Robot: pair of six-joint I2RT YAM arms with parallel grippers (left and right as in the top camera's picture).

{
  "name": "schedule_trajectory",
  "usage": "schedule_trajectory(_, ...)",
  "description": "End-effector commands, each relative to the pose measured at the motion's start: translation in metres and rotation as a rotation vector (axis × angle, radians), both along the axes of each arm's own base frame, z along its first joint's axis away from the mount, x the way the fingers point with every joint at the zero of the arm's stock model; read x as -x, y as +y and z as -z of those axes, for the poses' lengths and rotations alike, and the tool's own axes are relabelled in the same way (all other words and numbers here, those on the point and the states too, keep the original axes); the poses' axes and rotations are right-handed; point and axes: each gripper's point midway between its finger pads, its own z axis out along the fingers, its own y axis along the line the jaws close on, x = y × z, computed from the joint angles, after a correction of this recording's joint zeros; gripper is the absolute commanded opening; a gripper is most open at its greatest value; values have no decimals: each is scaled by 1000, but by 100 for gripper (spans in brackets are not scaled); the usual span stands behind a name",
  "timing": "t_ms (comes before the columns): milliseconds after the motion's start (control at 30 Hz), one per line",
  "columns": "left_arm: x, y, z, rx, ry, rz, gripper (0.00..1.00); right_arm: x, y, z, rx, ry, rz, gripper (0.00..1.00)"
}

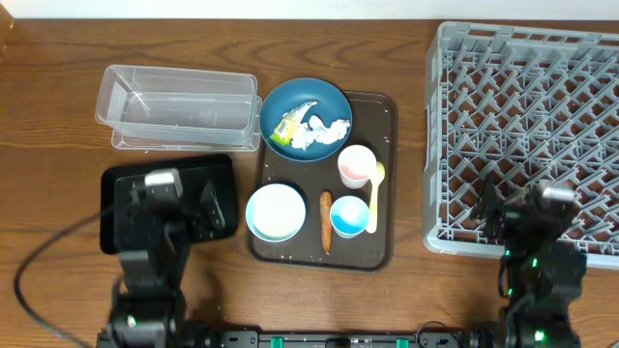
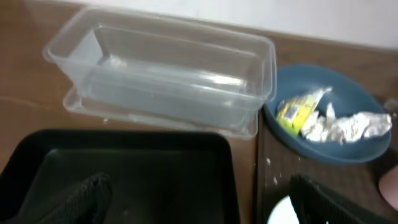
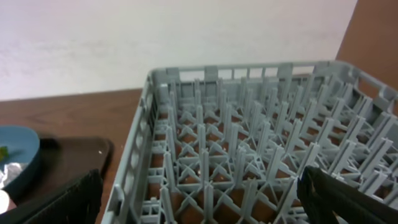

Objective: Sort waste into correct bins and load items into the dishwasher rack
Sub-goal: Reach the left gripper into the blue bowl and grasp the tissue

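**While both grippers hang open, waste and dishes sit on the brown tray**

Left gripper [image 2: 199, 184]: fingers spread wide, nothing between, over the black tray [image 1: 219, 172]. Right gripper [image 3: 200, 177]: also spread, empty, at the near edge of the grey rack [image 1: 527, 135].

Clear tub [image 1: 179, 104]: long axis left-right, just beyond the black tray.

Dark-blue plate [image 1: 306, 116] on the brown tray's [image 1: 386, 135] far end, carrying the yellow wrapper [image 1: 287, 128] and crumpled white tissue [image 1: 324, 133].

Carrot piece [image 1: 326, 220]: orange, long axis running near-far, between the white bowl [image 1: 276, 212] and the light-blue cup [image 1: 349, 216].

Pale-yellow spoon [image 1: 374, 195]: same axis, bowl end away from the robot beside the pinkish cup [image 1: 356, 164].
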Motion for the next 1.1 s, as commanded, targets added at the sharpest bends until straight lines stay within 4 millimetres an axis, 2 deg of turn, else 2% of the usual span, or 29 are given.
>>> schedule_trajectory(0,-17,-4,-15,26,91,18,92,-15,-7,-12,3,64,22,99)
schedule_trajectory(133,-25,-13,-14,66,282,60,93,-32,-6,-11,-10,213,12,99)
schedule_trajectory(300,-22,-9,-13,46,482,53,92,-46,-3,-8,-6,402,-21,99)
schedule_trajectory(467,-24,-9,-7,55,521,49,93,-51,6,-6,-38,467,-74,99)
schedule_trajectory(600,-36,-10,-14,96,467,24,93,-52,13,-7,-53,462,-110,99)
schedule_trajectory(767,-65,-28,-29,121,353,99,93,-53,13,-8,-53,456,-110,99)
schedule_trajectory(1067,-119,-87,-20,44,360,251,91,-54,12,-10,-51,446,-110,99)
